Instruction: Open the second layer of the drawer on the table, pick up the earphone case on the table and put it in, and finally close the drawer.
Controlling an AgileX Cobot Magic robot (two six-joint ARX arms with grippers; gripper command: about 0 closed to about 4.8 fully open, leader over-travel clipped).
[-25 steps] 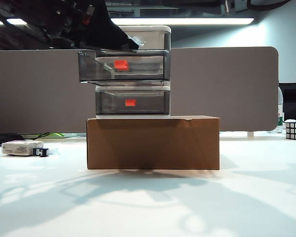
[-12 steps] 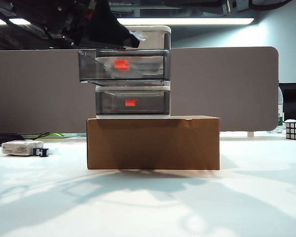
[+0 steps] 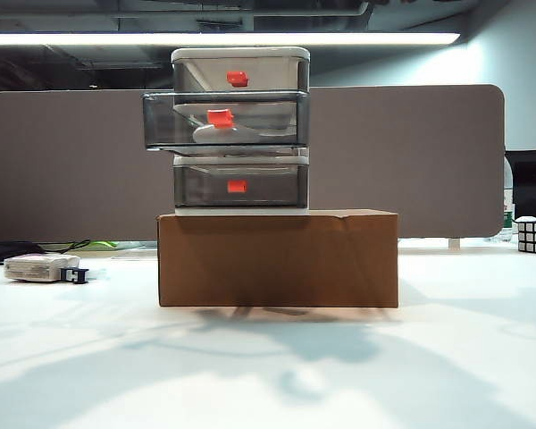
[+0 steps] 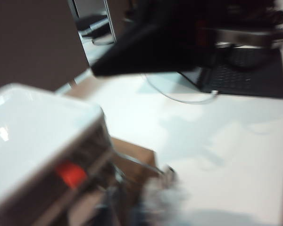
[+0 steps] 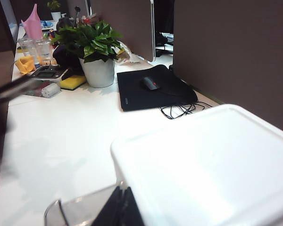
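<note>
While the table (image 3: 482, 357) bears a brown cardboard box (image 3: 278, 258), the drawer (image 3: 240, 130) is stacked on it; the second layer (image 3: 225, 121) is pulled out, the earphone case (image 3: 228, 134) lying inside. Left gripper (image 4: 151, 44): blurred, jaw state cannot be told. Right gripper (image 5: 117, 209): dark tips beside the cabinet top, closed.

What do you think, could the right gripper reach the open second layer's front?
Probably yes: nothing stands before the front of the second layer, and the right gripper hangs by the top of the drawer; the left gripper is blurred nearby.

Left claw (image 4: 146, 52) blurred; right claw (image 5: 118, 209) closed.
</note>
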